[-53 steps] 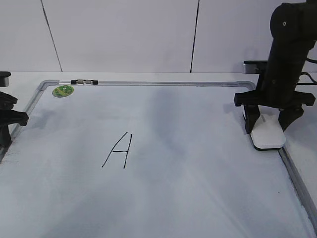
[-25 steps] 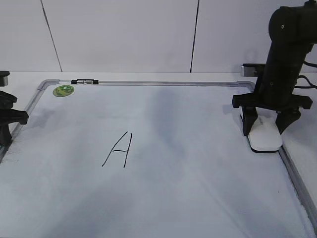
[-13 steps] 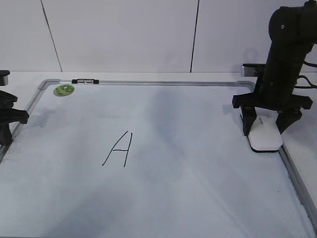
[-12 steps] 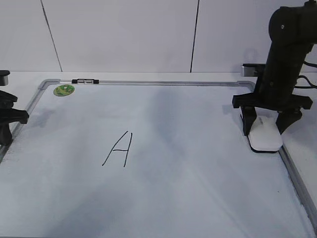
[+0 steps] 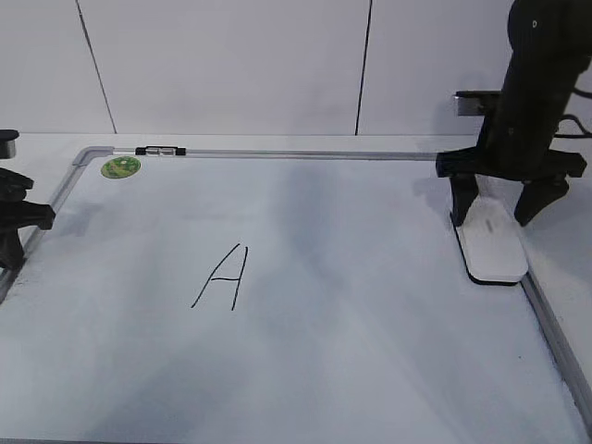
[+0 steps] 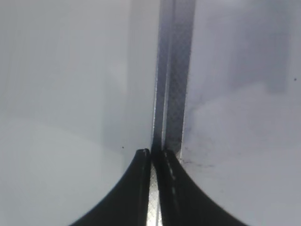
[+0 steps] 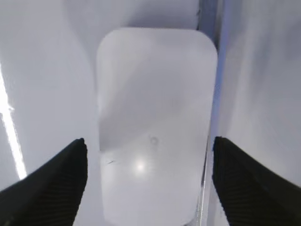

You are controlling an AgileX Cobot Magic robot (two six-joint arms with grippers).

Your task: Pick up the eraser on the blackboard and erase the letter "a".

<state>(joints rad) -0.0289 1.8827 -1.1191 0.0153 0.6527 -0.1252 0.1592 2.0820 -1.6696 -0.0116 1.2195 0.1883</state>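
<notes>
The right gripper [image 5: 497, 203] hangs from a near-vertical arm, jaws spread wide, straddling the far end of the eraser [image 5: 492, 247] without touching it. The eraser lies flat below and between the jaws, against the right frame of the blackboard [image 5: 370, 351]. Far to the gripper's left stands a marker-drawn capital "A" [image 5: 222, 278]. The left gripper [image 6: 153, 155], jaws pressed together, sits over the board's left frame.

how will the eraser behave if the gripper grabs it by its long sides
The eraser looks like a rigid block, so it probably won't flex. Its glossy white top suggests smooth sides that might slip. Lying flat and low on the board, it is unlikely to tip or roll.
</notes>
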